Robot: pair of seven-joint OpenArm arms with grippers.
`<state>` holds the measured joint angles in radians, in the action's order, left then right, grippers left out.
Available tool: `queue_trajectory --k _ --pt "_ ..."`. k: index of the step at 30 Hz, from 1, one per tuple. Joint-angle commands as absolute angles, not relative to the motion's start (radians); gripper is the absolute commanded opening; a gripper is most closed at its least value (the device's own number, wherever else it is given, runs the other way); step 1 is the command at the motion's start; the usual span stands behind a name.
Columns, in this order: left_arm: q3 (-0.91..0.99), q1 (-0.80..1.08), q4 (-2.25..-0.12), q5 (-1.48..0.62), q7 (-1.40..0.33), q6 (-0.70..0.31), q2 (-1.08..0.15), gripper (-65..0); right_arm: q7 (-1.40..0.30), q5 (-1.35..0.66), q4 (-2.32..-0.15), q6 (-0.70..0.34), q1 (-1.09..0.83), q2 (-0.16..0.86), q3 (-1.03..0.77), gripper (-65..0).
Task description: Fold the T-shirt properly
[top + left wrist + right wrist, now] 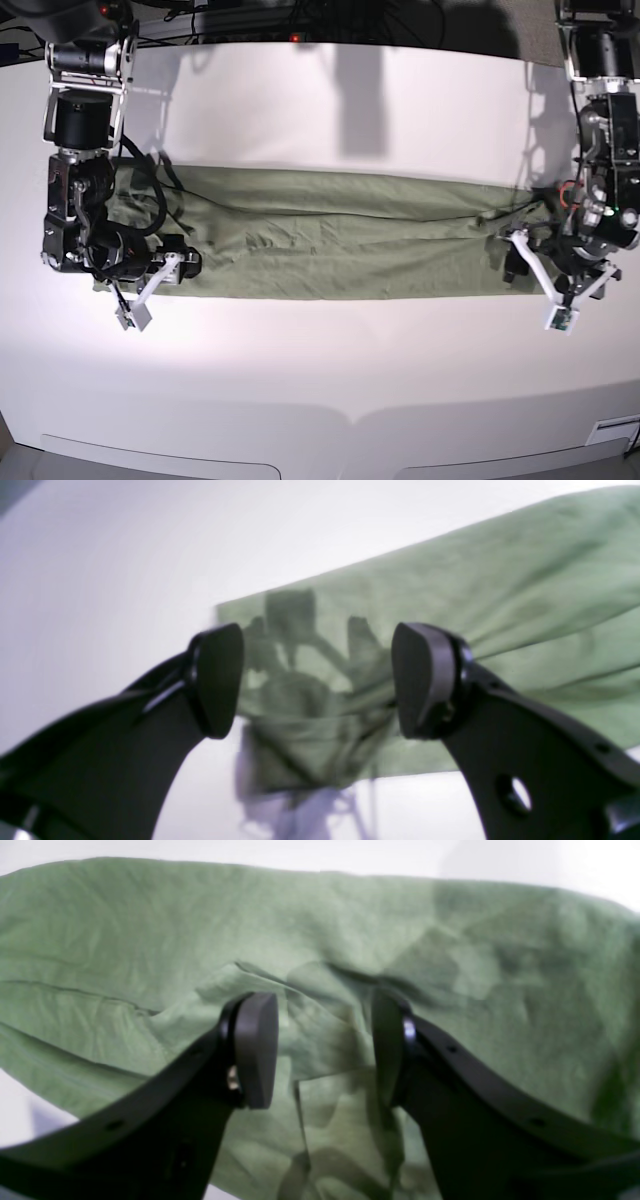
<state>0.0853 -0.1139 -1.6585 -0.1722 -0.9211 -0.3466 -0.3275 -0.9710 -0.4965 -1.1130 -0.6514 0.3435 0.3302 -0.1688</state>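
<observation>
The T-shirt (330, 245), olive-green and wrinkled, lies flat as a long narrow folded band across the middle of the base view, running left to right, with creases bunching toward its right end.

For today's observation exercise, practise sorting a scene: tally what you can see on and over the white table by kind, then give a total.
Green T-shirt, folded into a long band on the white table: 1
Robot grippers: 2, the left gripper and the right gripper, both with jaws apart over the cloth
Total: 3
</observation>
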Motion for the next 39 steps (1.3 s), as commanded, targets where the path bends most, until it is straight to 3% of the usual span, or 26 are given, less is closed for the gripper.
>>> queue_trajectory --k 1,16,22,28,39 --pt "0.091 -0.134 -1.678 -0.172 -0.900 -0.344 -0.347 -19.8 -0.958 -0.509 -1.134 -0.659 0.371 0.344 -0.171 -34.4" --pt "0.091 -0.136 -1.678 -0.157 -0.902 -0.343 -0.480 -19.9 -0.972 -0.641 -1.135 -0.698 0.371 0.344 -0.171 -34.4" --pt "0.091 -0.168 -1.626 -0.262 -0.897 -0.344 -0.516 -19.9 -0.961 -0.693 -1.221 -0.698 0.338 0.342 -0.171 -34.5" --pt "0.091 -0.291 -1.319 -0.400 -0.921 -0.474 -0.518 -19.9 -0.959 -0.684 -1.483 -0.698 0.224 0.341 -0.178 -39.0" --pt "0.091 -0.471 -0.904 -0.499 -0.925 -0.672 -0.545 -19.9 -1.007 -0.691 -1.855 -0.698 -0.024 0.341 -0.377 -38.9"
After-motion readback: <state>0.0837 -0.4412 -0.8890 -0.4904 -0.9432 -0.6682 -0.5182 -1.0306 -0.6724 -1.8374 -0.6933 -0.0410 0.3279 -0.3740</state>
